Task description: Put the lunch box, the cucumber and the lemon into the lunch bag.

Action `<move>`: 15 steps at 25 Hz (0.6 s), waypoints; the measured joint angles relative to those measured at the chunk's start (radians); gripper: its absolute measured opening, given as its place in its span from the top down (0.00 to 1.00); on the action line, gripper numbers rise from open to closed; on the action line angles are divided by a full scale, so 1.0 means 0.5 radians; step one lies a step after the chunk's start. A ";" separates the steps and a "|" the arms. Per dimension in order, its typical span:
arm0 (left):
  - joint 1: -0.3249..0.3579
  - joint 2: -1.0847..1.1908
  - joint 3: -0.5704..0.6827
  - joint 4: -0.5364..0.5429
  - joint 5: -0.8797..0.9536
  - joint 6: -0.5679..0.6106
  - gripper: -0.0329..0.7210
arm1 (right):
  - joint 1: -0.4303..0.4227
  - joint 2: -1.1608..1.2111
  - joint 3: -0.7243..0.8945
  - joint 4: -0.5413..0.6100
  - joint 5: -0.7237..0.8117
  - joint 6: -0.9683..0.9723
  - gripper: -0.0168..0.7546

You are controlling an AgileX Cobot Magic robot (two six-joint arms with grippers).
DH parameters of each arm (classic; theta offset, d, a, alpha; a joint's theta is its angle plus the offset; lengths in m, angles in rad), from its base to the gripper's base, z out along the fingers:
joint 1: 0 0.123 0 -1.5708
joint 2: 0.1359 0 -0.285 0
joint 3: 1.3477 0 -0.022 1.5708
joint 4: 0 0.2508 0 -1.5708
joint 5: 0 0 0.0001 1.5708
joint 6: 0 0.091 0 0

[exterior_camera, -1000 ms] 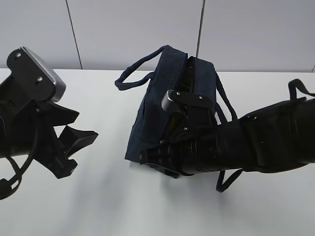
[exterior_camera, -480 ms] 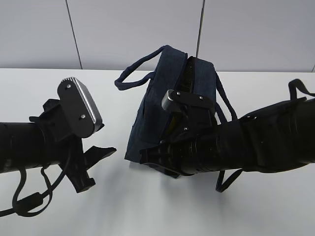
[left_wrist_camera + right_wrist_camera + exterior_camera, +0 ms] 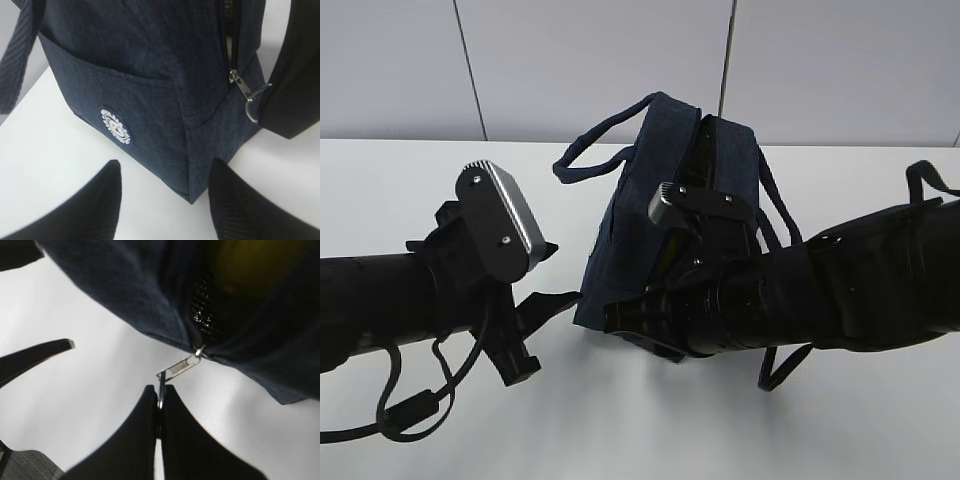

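R gripper (image 3: 159,399) pinches lunch bag (image 3: 150,300) ring pull (image 3: 161,385).

Left gripper (image 3: 162,200) low, level, fingers (image 3: 100,200) spread wide, nothing between. Right gripper (image 3: 159,405) fingers (image 3: 137,440) pinched together on zipper ring pull (image 3: 161,381).

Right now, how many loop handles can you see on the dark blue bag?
2. One navy fabric loop handle sticks out from the left side of the boxy dark navy fabric lunch bag. The other navy handle hangs down its right side, partly hidden behind the black robot arm.
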 joint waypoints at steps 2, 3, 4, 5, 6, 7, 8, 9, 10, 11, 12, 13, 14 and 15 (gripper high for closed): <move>0.000 0.024 0.000 0.000 -0.036 -0.017 0.44 | 0.000 0.000 0.000 0.002 0.000 0.000 0.98; 0.000 0.039 0.000 0.000 -0.067 -0.022 0.45 | 0.000 0.000 0.000 0.002 0.000 0.000 0.98; 0.000 0.048 0.000 0.002 -0.090 -0.026 0.45 | 0.000 0.000 0.000 0.002 0.000 0.000 0.98; 0.000 0.062 0.000 0.010 -0.108 -0.031 0.45 | 0.000 0.000 0.000 0.002 0.000 0.000 0.98; 0.000 0.079 0.000 0.019 -0.132 -0.035 0.45 | 0.000 0.000 0.000 0.002 0.000 0.000 0.98; 0.000 0.101 0.000 0.023 -0.154 -0.038 0.45 | 0.000 0.000 0.000 0.002 0.000 0.000 0.98; 0.000 0.122 0.000 0.033 -0.173 -0.036 0.45 | 0.000 0.000 0.000 0.002 0.000 0.000 0.98; 0.000 0.155 0.000 0.044 -0.196 -0.036 0.45 | 0.000 0.000 0.000 0.002 0.000 0.000 0.98; 0.000 0.180 0.000 0.059 -0.230 -0.036 0.46 | 0.000 0.000 0.000 0.002 0.000 0.000 0.98; 0.000 0.210 0.000 0.072 -0.259 -0.040 0.46 | 0.000 0.000 0.000 0.002 0.000 0.000 0.98; 0.000 0.237 0.000 0.087 -0.291 -0.039 0.46 | 0.000 0.000 0.000 0.002 0.000 0.000 0.98; 0.000 0.262 0.000 0.099 -0.317 -0.039 0.46 | 0.000 0.000 0.000 0.002 0.000 0.000 0.98; 0.000 0.287 0.000 0.105 -0.341 -0.039 0.46 | 0.000 0.000 0.000 0.002 0.000 0.000 0.98; 0.000 0.306 0.000 0.108 -0.351 -0.039 0.46 | 0.000 0.000 0.000 0.002 0.000 0.000 0.98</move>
